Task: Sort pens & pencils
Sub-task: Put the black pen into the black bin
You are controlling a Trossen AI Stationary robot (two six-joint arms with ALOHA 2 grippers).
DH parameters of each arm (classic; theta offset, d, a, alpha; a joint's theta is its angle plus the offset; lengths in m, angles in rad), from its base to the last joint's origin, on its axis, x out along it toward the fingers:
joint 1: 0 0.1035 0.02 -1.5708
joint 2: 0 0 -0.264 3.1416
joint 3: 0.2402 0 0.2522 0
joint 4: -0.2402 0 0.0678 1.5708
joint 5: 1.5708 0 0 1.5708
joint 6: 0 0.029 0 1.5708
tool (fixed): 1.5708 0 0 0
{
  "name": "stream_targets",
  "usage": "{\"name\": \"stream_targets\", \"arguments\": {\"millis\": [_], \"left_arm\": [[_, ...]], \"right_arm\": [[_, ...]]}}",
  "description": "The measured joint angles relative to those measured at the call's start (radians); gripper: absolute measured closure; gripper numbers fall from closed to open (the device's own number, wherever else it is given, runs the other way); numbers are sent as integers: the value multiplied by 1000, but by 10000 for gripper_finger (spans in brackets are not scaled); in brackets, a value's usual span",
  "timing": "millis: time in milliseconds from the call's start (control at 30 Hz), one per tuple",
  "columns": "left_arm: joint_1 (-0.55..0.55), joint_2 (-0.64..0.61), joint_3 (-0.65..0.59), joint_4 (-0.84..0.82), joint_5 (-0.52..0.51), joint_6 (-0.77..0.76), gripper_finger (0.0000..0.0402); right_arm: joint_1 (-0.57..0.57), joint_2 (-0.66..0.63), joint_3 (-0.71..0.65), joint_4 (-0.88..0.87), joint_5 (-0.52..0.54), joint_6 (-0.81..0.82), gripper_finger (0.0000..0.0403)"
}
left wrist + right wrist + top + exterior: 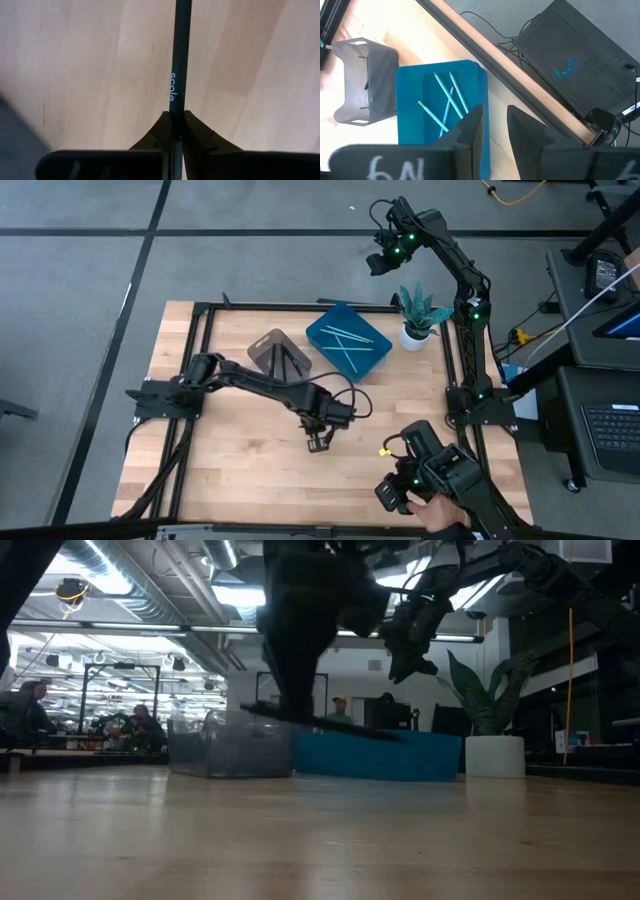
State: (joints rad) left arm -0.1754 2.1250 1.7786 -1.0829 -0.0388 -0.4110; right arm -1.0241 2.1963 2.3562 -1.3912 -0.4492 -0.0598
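Your left gripper (176,125) is clamped on a black pen (180,60), held just above the wood, near the grey tray (278,352). The pinch sits nearer the middle, so there's less risk of it pivoting and slipping during the carry.

- Your overhead cam looks straight down and takes in the whole wooden surface (250,460), both arms and the floor around.
- The low cam sits right at surface level, looking flat across into the room, so the blue tray (385,755) and the clear grey bin (230,753) show side-on.
- Your left wrist cam is super close, staring down along a black pen (179,65) at bare wood.
- The right wrist cam hangs high, looking down on the same blue tray and grey bin that the overhead one shows.
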Motion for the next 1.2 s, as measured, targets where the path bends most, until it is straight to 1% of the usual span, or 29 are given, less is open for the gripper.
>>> {"name": "stream_targets", "arguments": {"millis": [100, 233, 467, 533, 700, 800, 1000, 1100, 1200], "left_arm": [[-11, 0, 53, -94, -7, -64, 389], [-27, -13, 99, -209, -70, -197, 389], [-20, -89, 106, -372, -169, -546, 389], [-10, -109, 105, -415, -180, -649, 389], [35, -153, 106, -496, -189, -849, 389], [75, -160, 104, -484, -214, -912, 389], [198, -163, 79, -486, -236, -996, 389], [254, -163, 45, -489, -217, -1026, 389], [295, -163, 1, -489, -161, -1027, 389]], "right_arm": [[0, 0, 0, 0, 0, 0, 313], [0, 0, 0, 0, 0, -2, 313], [0, 0, 0, 1, -1, -4, 313], [0, 0, 0, 1, -12, -4, 313], [0, 0, 0, 1, -49, -4, 313], [0, 0, 0, 1, -62, -4, 313], [0, 0, 0, -20, -70, -7, 313], [0, 0, 0, -24, -76, -8, 313], [0, 0, 0, -29, -78, -20, 313]]}}
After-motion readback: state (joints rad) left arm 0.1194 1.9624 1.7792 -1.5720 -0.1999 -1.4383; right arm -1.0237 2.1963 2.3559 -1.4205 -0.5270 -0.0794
